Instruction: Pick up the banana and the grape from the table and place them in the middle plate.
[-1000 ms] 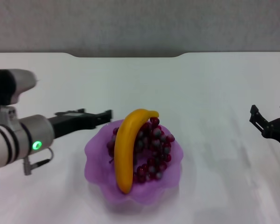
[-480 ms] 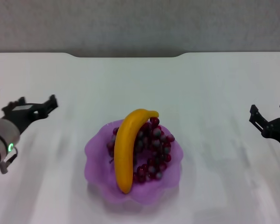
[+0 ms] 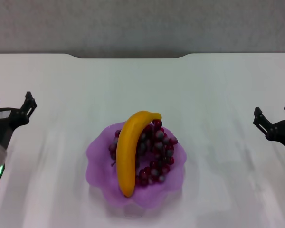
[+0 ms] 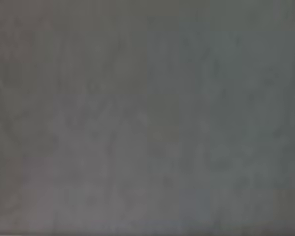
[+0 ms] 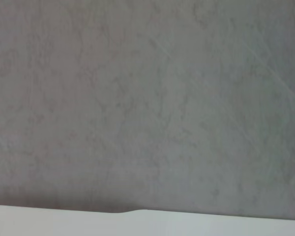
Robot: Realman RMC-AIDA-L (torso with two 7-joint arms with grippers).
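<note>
In the head view the yellow-orange banana (image 3: 127, 151) lies curved across the purple scalloped middle plate (image 3: 97, 152) at the table's centre. The dark red grape (image 3: 156, 153) bunch rests in the same plate, beside and partly under the banana. My left gripper (image 3: 12, 105) is far off at the left edge of the table, open and holding nothing. My right gripper (image 3: 274, 117) sits at the right edge, also open and empty. Both wrist views show a grey wall.
The white table (image 3: 213, 95) has a notched far edge (image 3: 128, 56) against a grey wall. A strip of the table's far edge (image 5: 137, 221) shows in the right wrist view.
My left arm has drawn back from beside the plate to the table's left edge. The banana, grapes, plate and right arm have not moved.
</note>
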